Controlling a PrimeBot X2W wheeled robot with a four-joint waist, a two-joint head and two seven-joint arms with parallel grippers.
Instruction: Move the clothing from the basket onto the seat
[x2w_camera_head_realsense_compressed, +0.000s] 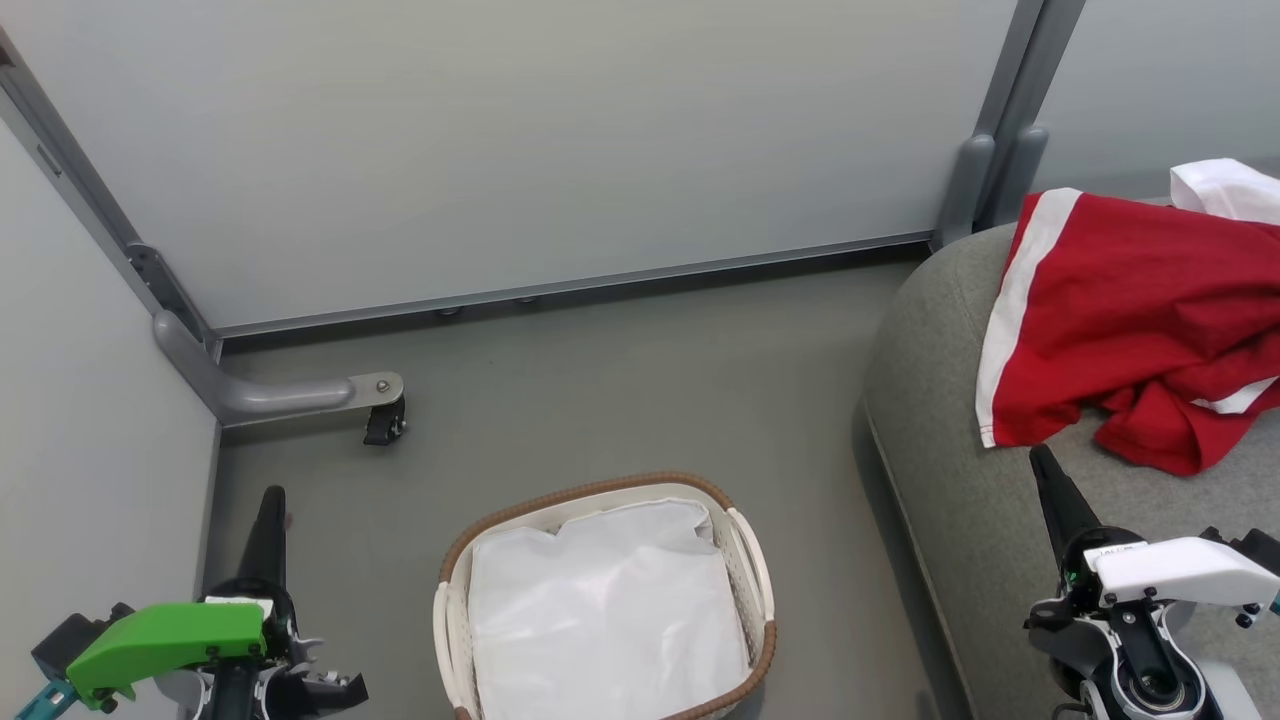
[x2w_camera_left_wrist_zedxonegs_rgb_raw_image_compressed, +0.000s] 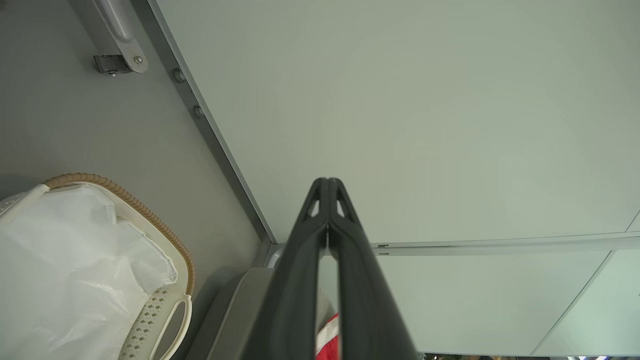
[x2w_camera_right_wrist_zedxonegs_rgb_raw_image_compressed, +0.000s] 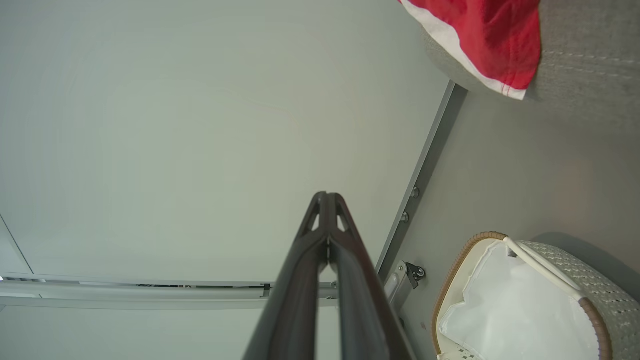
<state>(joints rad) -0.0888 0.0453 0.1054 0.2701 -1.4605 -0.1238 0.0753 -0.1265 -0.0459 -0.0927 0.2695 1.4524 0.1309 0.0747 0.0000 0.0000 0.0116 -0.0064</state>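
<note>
Clothing: the clothing (x2w_camera_head_realsense_compressed: 1130, 320), red with a white band, lies crumpled on the seat (x2w_camera_head_realsense_compressed: 960, 500) at its far left corner. The banded edge lies a little way in from the seat's rounded left edge.
Long axis: the white band runs far to near along the seat's left edge. The bulk of the cloth spreads rightward, past the head view's border.
Basket: the basket (x2w_camera_head_realsense_compressed: 590, 488) stands on the floor (x2w_camera_head_realsense_compressed: 640, 380), just off the seat's left edge. It holds nothing red, just the white liner (x2w_camera_head_realsense_compressed: 600, 600).
Right gripper: the right gripper (x2w_camera_head_realsense_compressed: 1040, 455) has its fingers pressed together with nothing between them. It sits over the seat's near left part, tip pointing at the garment's near hem, close to it but apart.
Left gripper: the left gripper (x2w_camera_head_realsense_compressed: 272, 505) is likewise closed and empty, over the floor by the left wall panel (x2w_camera_head_realsense_compressed: 100, 400).
Key relation: the garment lies straight ahead of the right fingers and slightly to their right. From the left gripper it is well apart, with the basket between them. The right arm is the nearer by far.
Progress, judged: the transfer looks complete, as the cloth rests on the seat and is clear of the basket.
Next move, judged: at most a nudge inward from the seat's left edge, which would fall to the right arm. Its fingers would need to part first.
Risk, judged: the cloth could slide off the edge if disturbed.
</note>
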